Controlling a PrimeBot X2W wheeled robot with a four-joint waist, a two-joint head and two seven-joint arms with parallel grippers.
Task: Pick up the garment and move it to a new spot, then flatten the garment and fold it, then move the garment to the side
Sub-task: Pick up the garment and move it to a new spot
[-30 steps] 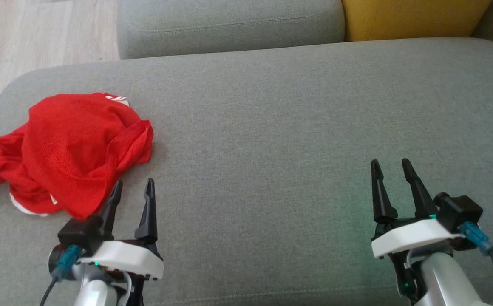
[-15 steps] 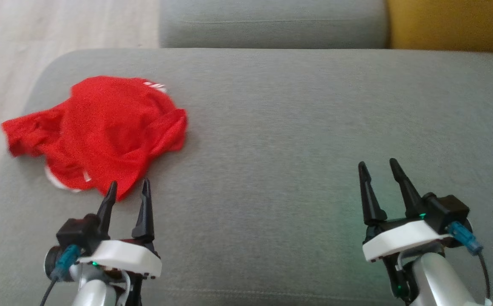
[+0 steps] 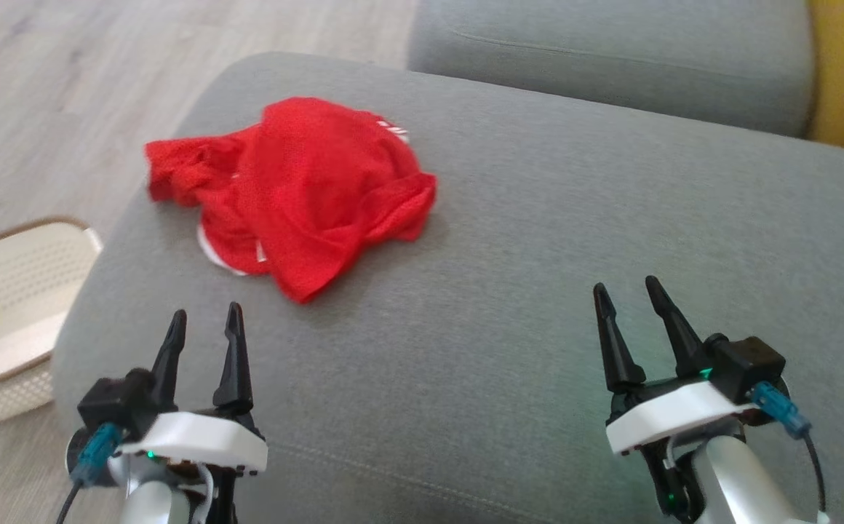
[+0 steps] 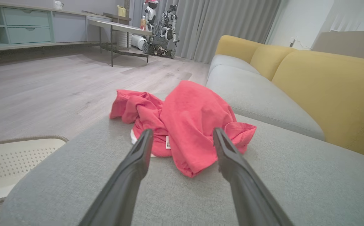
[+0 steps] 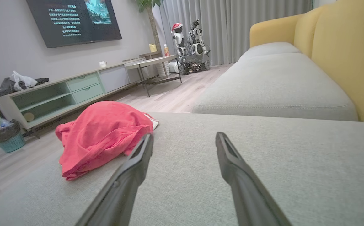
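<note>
Garment [image 3: 313, 182] beyond left end effector [image 3: 205, 311] (apart)

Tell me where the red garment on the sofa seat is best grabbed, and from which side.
Probably the pointed flap nearest the robot: it juts clear of the crumpled red garment onto the bare grey seat, so it should be easy to pinch. Come from the robot's side, low along the seat, with the open left end effector, the closer one.
</note>
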